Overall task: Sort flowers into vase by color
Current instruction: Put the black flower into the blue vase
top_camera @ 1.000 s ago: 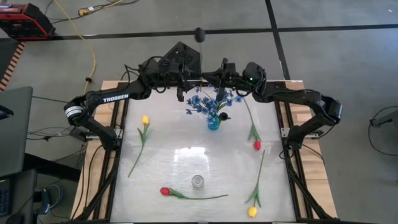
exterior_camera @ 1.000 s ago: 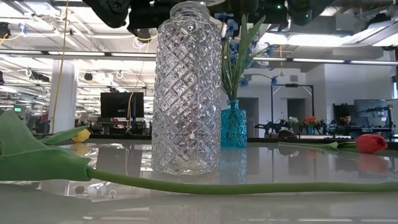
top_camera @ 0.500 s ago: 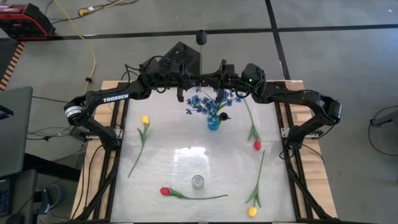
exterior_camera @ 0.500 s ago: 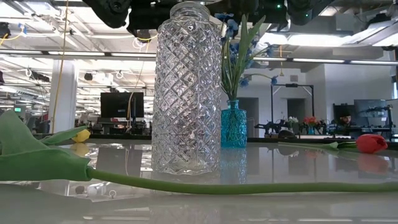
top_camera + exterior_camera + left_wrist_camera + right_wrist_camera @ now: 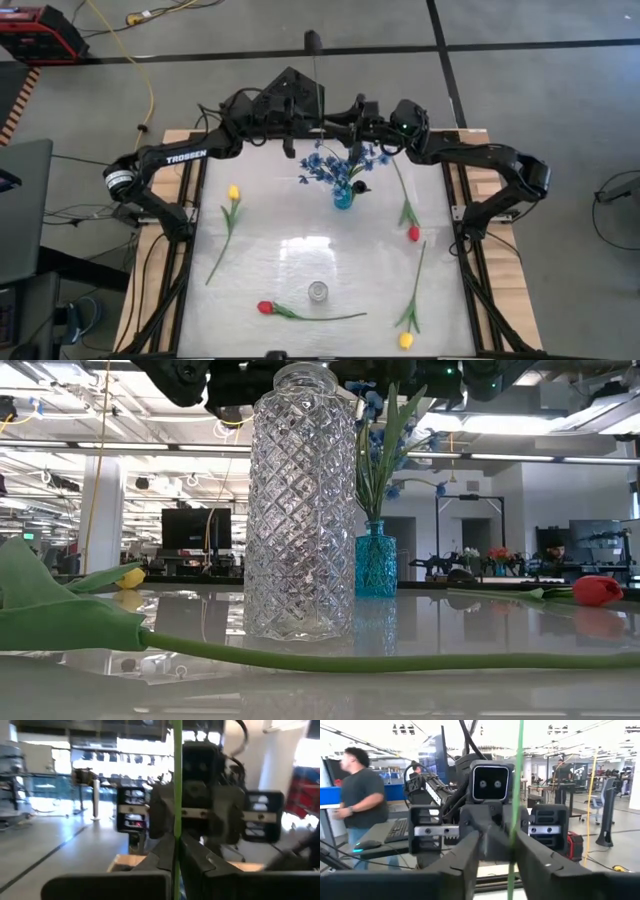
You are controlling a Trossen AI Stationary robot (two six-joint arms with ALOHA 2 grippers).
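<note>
A dark-budded flower (image 5: 312, 41) with a thin green stem (image 5: 176, 780) stands upright above the table's far edge, between my two grippers, which face each other. My left gripper (image 5: 175, 854) is shut on the stem. My right gripper (image 5: 498, 854) is open, and the stem (image 5: 518, 780) passes between its fingers, close to one of them. Whether it touches, I cannot tell. Blue flowers (image 5: 340, 163) stand in the blue vase (image 5: 343, 198). The clear glass vase (image 5: 318, 291) stands near the front. Red and yellow tulips lie on the table. My left gripper pinches the flower's green stem (image 5: 176, 837) between its two fingers. The fingers lie level and across the stem, coming from the table's left. The flower stands upright, bud up, clear of the table. Its lower end is hidden behind the fingers.
A yellow tulip (image 5: 233, 192) lies at the left, a red tulip (image 5: 413, 233) at the right, and a red one (image 5: 265, 307) and a yellow one (image 5: 405, 340) near the front. The clear vase (image 5: 300, 510) stands tall in the middle of the low view. A person (image 5: 362, 795) stands beyond the table.
The flower's dark bud has shifted a little toward the far and left in the high view. Both arms have stayed at the middle of the far edge.
</note>
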